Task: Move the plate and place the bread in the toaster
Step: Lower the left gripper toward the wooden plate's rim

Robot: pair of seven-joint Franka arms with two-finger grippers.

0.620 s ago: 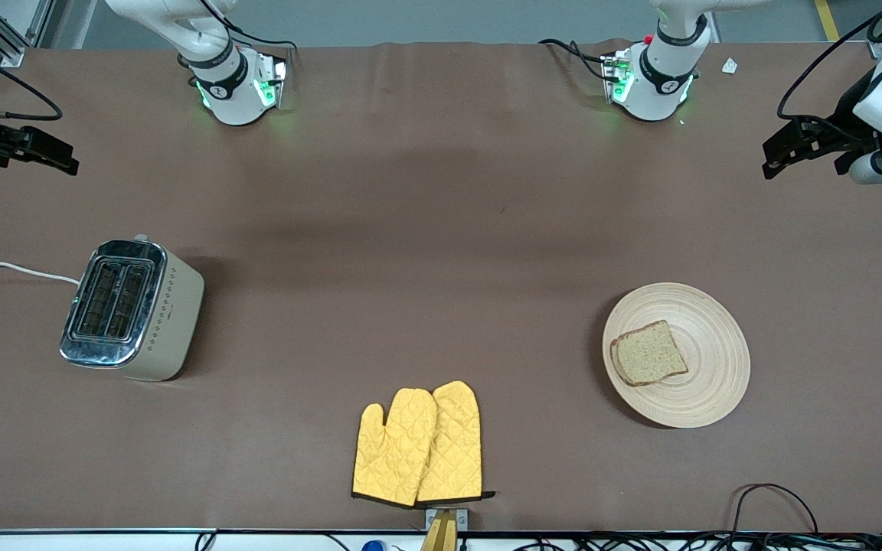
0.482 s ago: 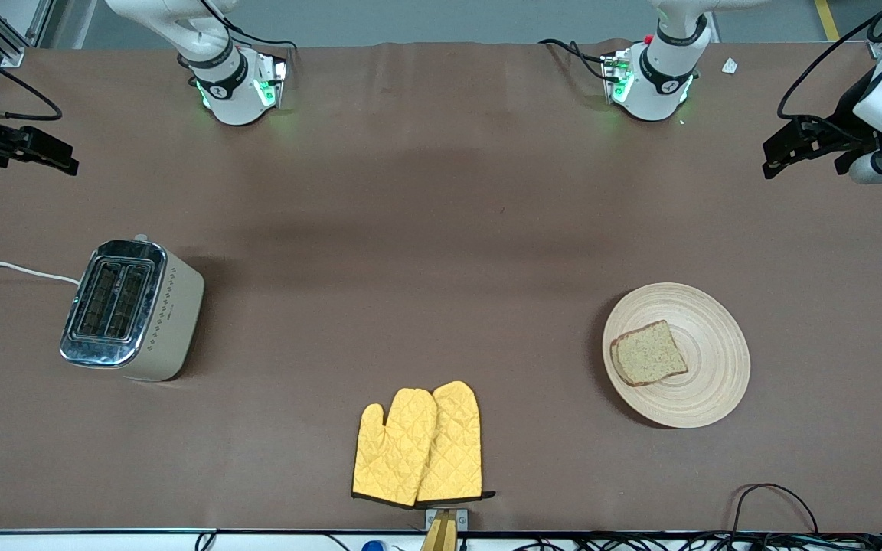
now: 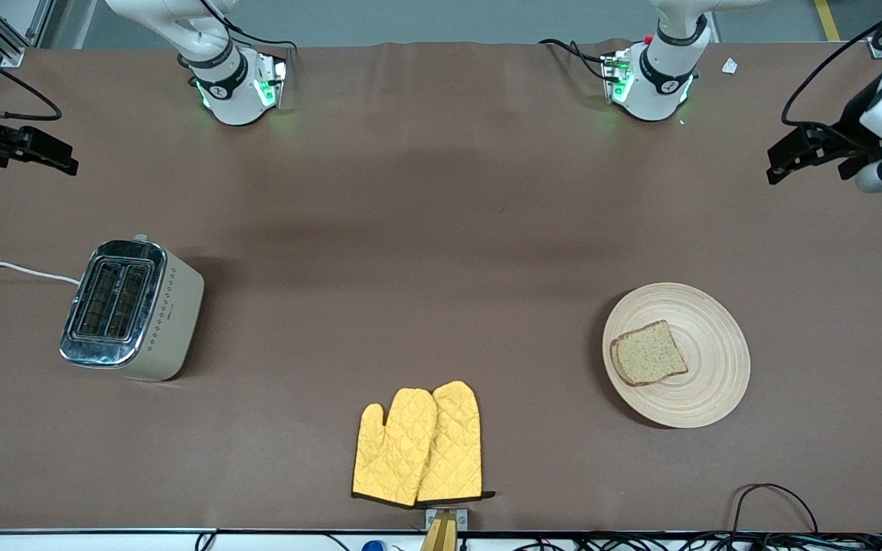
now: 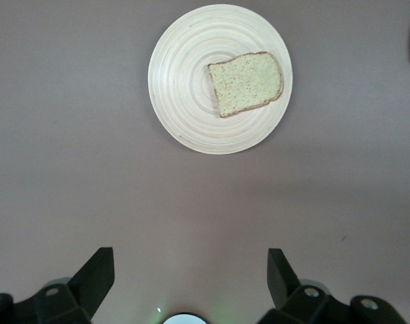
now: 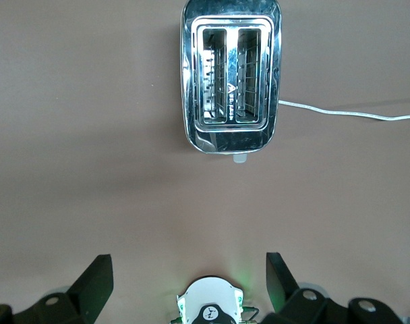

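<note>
The round light-wood plate [image 3: 705, 398] lies toward the left arm's end of the table, with the brown bread slice [image 3: 648, 353] on it. Both show in the left wrist view, the plate [image 4: 185, 88] and the bread [image 4: 245, 82]. The cream toaster [image 3: 135, 306] with its chrome top stands at the right arm's end, both slots empty [image 5: 230, 74]. My left gripper [image 3: 805, 164] is open and empty, high over the table's edge at its own end [image 4: 190, 256]. My right gripper [image 3: 66, 157] is open and empty, high over its end [image 5: 188, 260].
Two yellow oven mitts [image 3: 418, 444] lie side by side near the table's front edge, midway between toaster and plate. The toaster's white cord [image 3: 12, 268] runs off the right arm's end. Cables [image 3: 774, 497] hang along the front edge near the plate.
My left gripper has barely moved. The plate, bread, toaster and right gripper have not moved.
</note>
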